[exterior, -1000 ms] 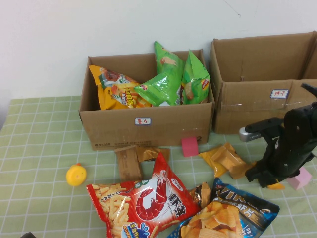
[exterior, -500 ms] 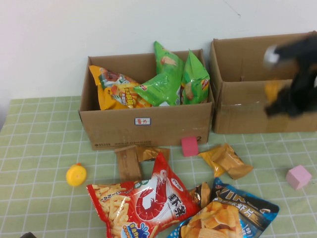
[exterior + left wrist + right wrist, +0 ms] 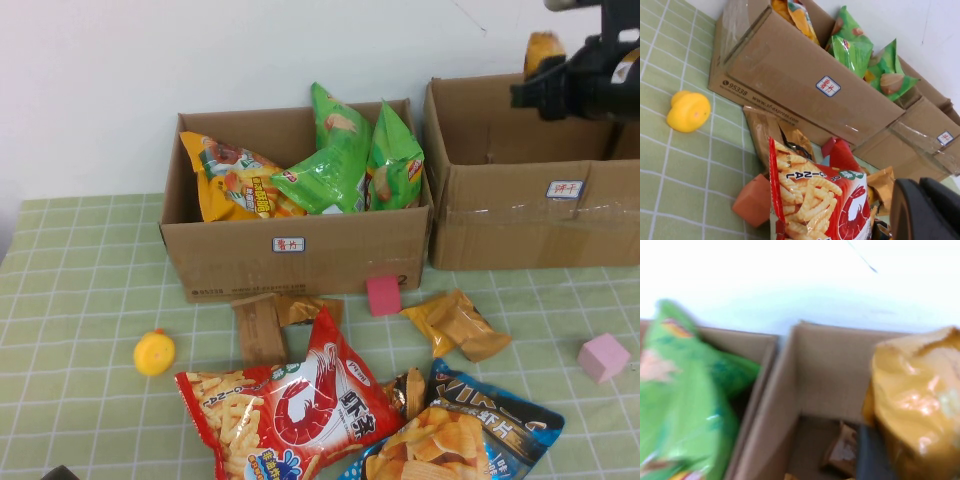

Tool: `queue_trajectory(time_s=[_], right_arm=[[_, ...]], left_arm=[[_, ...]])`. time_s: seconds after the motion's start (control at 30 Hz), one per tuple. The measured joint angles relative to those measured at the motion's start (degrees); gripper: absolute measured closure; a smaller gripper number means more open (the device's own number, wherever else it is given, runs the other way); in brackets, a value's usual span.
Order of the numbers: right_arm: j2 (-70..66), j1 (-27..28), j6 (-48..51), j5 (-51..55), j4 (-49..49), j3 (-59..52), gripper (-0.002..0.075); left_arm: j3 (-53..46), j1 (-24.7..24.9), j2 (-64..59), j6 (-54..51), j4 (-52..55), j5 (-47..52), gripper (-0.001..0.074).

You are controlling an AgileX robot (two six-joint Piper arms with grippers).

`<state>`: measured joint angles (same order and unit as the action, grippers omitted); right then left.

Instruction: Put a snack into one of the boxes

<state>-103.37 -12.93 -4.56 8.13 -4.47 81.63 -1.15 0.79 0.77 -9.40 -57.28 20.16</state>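
High view: right pincer (image 3: 545,75) is up at the table's far right, above the right box (image 3: 530,215), pinching a small orange snack pack (image 3: 541,48) that pokes out over the box's open top. Left box (image 3: 300,245) at far centre is already stuffed w/ green and orange bags. Near edge has the red shrimp-chip bag (image 3: 290,410) and blue chip bag (image 3: 470,435); yellow duck (image 3: 154,352) toward the near left, pink cube (image 3: 603,357) toward the near right.

Left wrist view: left pincer (image 3: 927,210) is raised at the near edge by the red bag. Can't tell if it's spread or pressed together, only a dark bit of it shows.

Right wrist view: the orange pack fills one side, held over the right box's interior; some wrapped item lies on the box floor, too blurred to name.

Risks: pack is still moving above the box, so an early release could bounce it off the rim onto the table. Glossy wrapper + a grip on one end only could let it slip mid-move.
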Motion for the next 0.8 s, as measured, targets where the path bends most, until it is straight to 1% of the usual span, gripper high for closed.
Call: queue_trajectory(time_s=[0.07,0.1,0.13,0.17,0.23,0.3,0.33,0.37,0.43,0.47,0.5,0.57,0.63,0.73,0.8], right_arm=[[-3.5,1.2,-2.3,0.0,0.3,2.1,0.0281],[-4.7,1.6,-3.1,0.2,0.4,3.0,0.0231],[-5.9,2.1,-3.5,0.9,0.4,3.6,0.0197],[-6.8,2.4,-3.8,2.5,0.4,4.4,0.0178],[-7.4,2.9,-4.0,6.6,0.4,5.4,0.0177],[-7.5,3.3,-3.7,11.6,0.4,6.2,0.0228],[-7.0,3.3,-3.4,13.9,0.4,6.3,0.0284],[-6.4,3.3,-3.0,16.0,0.4,6.3,0.0358],[-4.3,3.4,-2.5,19.3,0.6,6.3,0.0536],[-2.9,3.4,-2.3,20.5,0.7,6.3,0.0603],[-1.7,3.4,-2.0,21.7,0.8,6.3,0.0647],[1.9,3.4,-1.3,23.5,1.3,6.3,0.0690],[5.6,3.4,0.2,24.5,2.4,5.8,0.0710],[12.6,3.4,3.6,24.5,4.5,2.6,0.0721],[18.4,3.4,6.7,23.5,7.8,-1.4,0.0724]], left_arm=[[0.0,0.0,0.0,0.0,-0.1,0.0,0.0736],[0.0,0.0,0.0,0.0,-0.2,0.0,0.0736],[0.0,0.0,0.0,0.0,-0.2,0.0,0.0736],[0.0,0.0,0.0,0.0,-0.2,0.0,0.0736],[0.0,0.0,0.0,0.0,-0.7,0.0,0.0736],[0.0,0.0,0.0,0.0,-2.5,0.0,0.0736],[0.0,0.0,0.0,0.0,-3.6,0.0,0.0736],[0.0,0.0,0.0,0.0,-5.3,0.0,0.0736],[0.0,0.0,0.0,0.0,-8.2,0.0,0.0736],[0.0,0.0,0.0,0.0,-9.1,0.0,0.0736],[0.0,0.0,0.0,0.0,-9.5,0.0,0.0736],[0.0,0.0,0.0,-0.8,-9.4,0.0,0.0736],[0.0,0.0,0.0,-3.4,-8.6,-0.1,0.0736],[0.0,0.0,0.0,-7.0,-7.9,-0.1,0.0736],[0.0,0.0,0.0,-8.1,-7.7,-0.1,0.0736]])
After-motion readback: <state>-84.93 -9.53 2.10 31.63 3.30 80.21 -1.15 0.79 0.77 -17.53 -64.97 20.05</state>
